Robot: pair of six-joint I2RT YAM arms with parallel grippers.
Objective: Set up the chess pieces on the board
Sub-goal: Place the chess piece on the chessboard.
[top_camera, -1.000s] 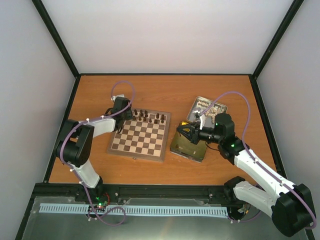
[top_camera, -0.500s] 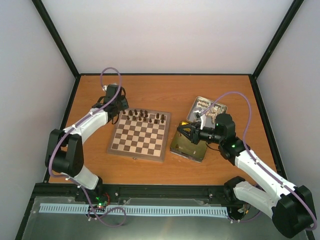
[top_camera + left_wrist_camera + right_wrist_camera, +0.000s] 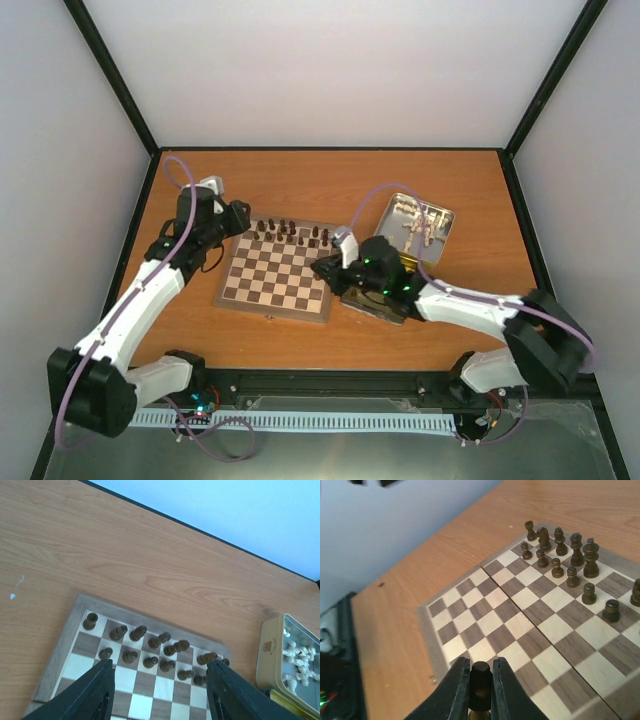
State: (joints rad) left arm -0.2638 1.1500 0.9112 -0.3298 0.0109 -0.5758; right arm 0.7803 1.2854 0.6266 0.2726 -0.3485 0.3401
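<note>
Chess pieces (image 3: 288, 232) (dark set): two rows along the board's (image 3: 275, 285) far edge. One more dark piece (image 3: 480, 680) is pinched between the right gripper's (image 3: 480, 667) fingers, at the board's right edge. The left gripper (image 3: 160, 664) hangs over the board's far left corner, jaws apart, nothing between them. Cream pieces (image 3: 412, 225) lie in a tin (image 3: 441, 226) right of the board.

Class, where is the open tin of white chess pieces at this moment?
In the top view, the tin sits on the right half of the table, just right of the far corner of the chessboard.
</note>
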